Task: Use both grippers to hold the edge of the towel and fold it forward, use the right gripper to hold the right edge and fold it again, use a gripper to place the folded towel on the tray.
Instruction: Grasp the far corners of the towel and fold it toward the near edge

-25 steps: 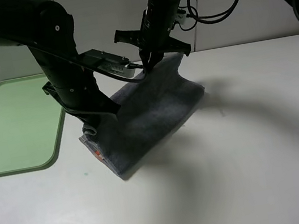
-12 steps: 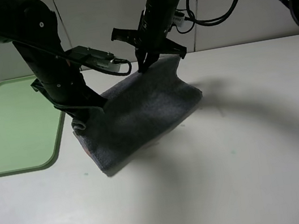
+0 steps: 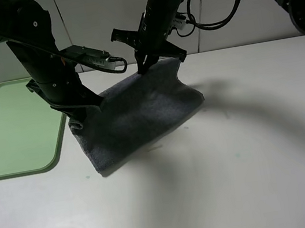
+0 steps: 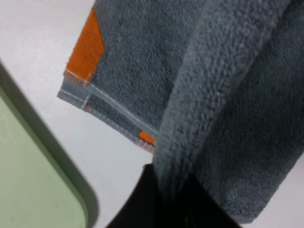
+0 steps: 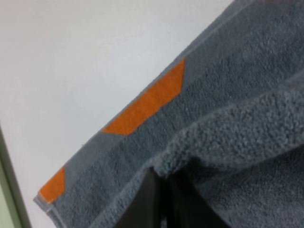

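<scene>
Just right of the tray [image 3: 9,135], the towel [image 3: 141,116] hangs by its raised edge, the left gripper [image 3: 78,122] pinching the corner nearest the tray and the right gripper [image 3: 144,68] clamped on the corner farther off.

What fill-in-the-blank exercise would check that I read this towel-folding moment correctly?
The left gripper and the right gripper are each ____ on the towel.
The patches near the towel's hem are ____.
The tray is light ____.
The tray lies on the ____ gripper's side of the table.
Missing words: shut; orange; green; left.
</scene>
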{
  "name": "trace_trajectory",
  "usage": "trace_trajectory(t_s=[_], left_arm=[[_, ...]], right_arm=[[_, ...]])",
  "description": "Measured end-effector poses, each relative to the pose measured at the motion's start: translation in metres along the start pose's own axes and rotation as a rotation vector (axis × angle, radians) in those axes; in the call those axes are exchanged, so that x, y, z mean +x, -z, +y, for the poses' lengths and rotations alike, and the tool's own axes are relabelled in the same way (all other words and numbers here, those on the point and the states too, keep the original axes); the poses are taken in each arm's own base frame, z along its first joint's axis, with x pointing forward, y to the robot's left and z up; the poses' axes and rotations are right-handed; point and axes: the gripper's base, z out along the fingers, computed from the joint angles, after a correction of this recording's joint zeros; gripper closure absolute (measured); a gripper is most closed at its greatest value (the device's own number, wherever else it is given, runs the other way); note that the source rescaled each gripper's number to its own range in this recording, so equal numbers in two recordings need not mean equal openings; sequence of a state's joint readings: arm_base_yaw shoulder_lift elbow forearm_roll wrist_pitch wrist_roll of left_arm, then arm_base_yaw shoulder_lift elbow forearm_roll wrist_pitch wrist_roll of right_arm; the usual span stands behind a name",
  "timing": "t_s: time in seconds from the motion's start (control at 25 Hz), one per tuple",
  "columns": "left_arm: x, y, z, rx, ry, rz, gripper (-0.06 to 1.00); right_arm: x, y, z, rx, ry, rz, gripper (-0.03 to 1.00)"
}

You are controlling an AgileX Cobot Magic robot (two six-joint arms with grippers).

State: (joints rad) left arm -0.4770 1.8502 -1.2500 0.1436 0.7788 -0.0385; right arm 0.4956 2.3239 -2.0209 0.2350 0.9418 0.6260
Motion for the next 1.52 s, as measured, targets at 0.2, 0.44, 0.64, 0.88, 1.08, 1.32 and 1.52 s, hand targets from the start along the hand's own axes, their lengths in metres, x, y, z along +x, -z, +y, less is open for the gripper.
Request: trace_trajectory(t_s=[0.2, 0.44, 0.64, 0.88, 1.08, 1.32, 1.52], left_arm=[[0.000, 0.000, 0.000, -0.003, -0.003, -0.002, 0.94], [-0.003, -0.001, 0.011, -0.016, 0.016, -0.034, 0.94], [-0.004, -0.003, 0.032, -0.024, 0.075, -0.062, 0.94], [-0.004, -0.003, 0.038, -0.026, 0.055, -0.077, 0.94], [-0.006, -0.003, 0.038, -0.027, 0.056, -0.093, 0.94], [-0.009, -0.002, 0.039, -0.028, 0.056, -0.132, 0.94], [-0.010, -0.002, 0.044, -0.032, 0.069, -0.153, 0.94]], right_arm=[[-0.003, -0.009, 0.002, -0.010, -0.008, 0.005, 0.97], [-0.005, -0.015, 0.002, -0.007, -0.022, 0.006, 0.97], [-0.004, -0.018, 0.003, -0.014, -0.032, 0.012, 0.97], [-0.005, -0.018, 0.003, -0.021, -0.056, 0.005, 0.97], [-0.006, -0.018, 0.003, -0.024, -0.070, -0.008, 0.97], [-0.009, -0.018, 0.002, -0.009, -0.102, -0.041, 0.97], [-0.010, -0.018, 0.003, -0.018, -0.130, -0.059, 0.97]])
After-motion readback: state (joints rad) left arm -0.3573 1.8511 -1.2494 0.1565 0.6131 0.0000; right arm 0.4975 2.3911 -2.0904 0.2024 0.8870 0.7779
